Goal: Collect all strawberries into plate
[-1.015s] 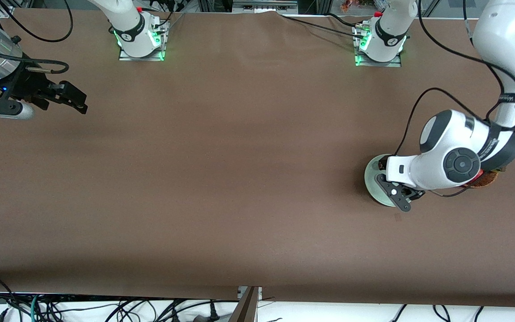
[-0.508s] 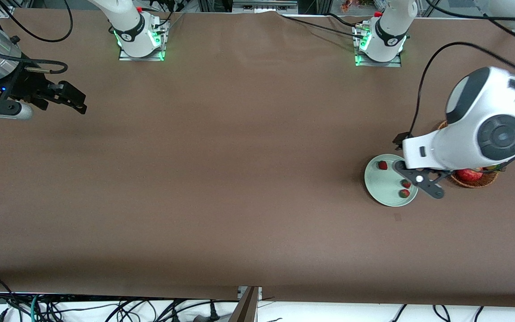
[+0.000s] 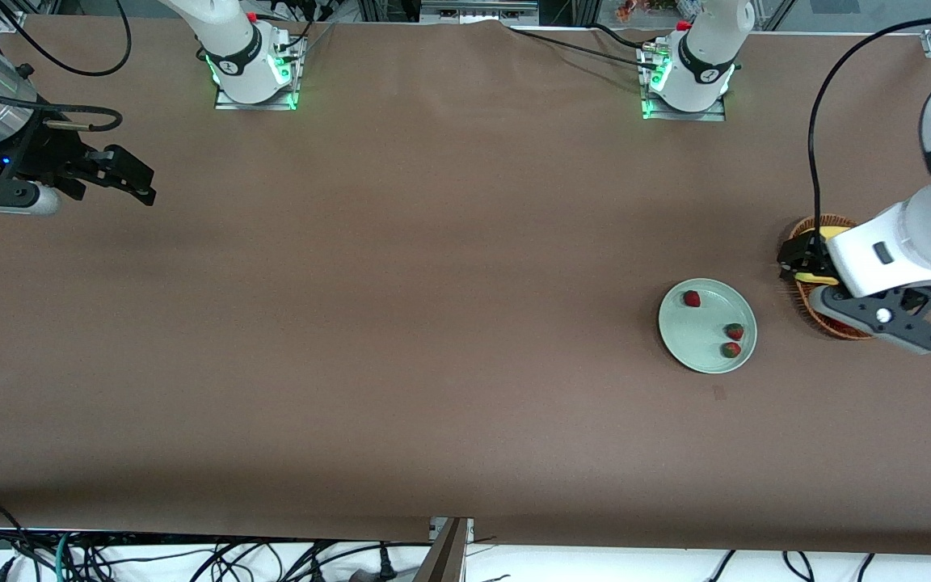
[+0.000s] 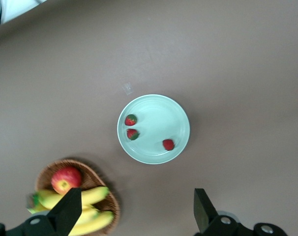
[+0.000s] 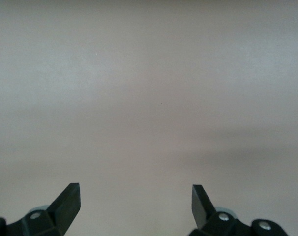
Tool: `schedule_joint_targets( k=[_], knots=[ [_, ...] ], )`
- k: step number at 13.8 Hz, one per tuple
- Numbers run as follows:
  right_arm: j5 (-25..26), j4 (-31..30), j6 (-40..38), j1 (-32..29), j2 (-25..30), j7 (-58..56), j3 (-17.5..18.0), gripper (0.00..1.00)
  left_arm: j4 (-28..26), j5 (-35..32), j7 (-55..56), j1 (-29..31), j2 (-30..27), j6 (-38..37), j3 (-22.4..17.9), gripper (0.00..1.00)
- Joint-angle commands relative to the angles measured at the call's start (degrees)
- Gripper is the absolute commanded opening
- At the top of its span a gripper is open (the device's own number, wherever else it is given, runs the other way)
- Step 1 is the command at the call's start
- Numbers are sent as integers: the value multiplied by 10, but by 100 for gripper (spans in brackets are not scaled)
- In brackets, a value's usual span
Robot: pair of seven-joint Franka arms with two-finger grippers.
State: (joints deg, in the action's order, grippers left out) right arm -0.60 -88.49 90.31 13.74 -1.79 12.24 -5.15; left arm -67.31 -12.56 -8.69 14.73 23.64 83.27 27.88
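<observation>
Left hand (image 3: 878,319) moved off plate (image 3: 696,356), empty; three strawberries (image 3: 691,298) inside.

Brown table (image 3: 433,323) with mint plate (image 3: 696,335), wicker basket (image 3: 806,303), perhaps a small scrap (image 3: 718,393)

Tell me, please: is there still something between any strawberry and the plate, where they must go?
Nothing visible is in the way: all three strawberries already lie in the plate. The left gripper hangs open over the wicker basket beside it, holding nothing. The right gripper waits open at the right arm's end.
</observation>
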Motion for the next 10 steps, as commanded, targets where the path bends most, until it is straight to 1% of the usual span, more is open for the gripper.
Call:
schedule_joint_targets(
  k=[1, 2, 3, 5, 6, 10],
  knots=[
    [5, 2, -1, -6, 5, -16, 2, 100, -90, 118, 57, -103, -89, 63, -182, 100],
    [5, 2, -1, -6, 5, -16, 2, 100, -128, 149, 58, -110, -114, 85, -209, 100],
    [5, 2, -1, -6, 5, -15, 2, 100, -176, 154, 59, -115, -144, 102, -221, 100],
    [5, 2, -2, -6, 4, -16, 2, 100, -278, 125, 74, -142, -215, 138, -246, 100],
    [5, 2, -1, -6, 5, -16, 2, 100, -303, 116, 95, -148, -231, 153, -250, 100],
    [5, 2, -2, -6, 5, -16, 2, 100, -306, 119, 105, -150, -234, 154, -250, 100]
  ],
)
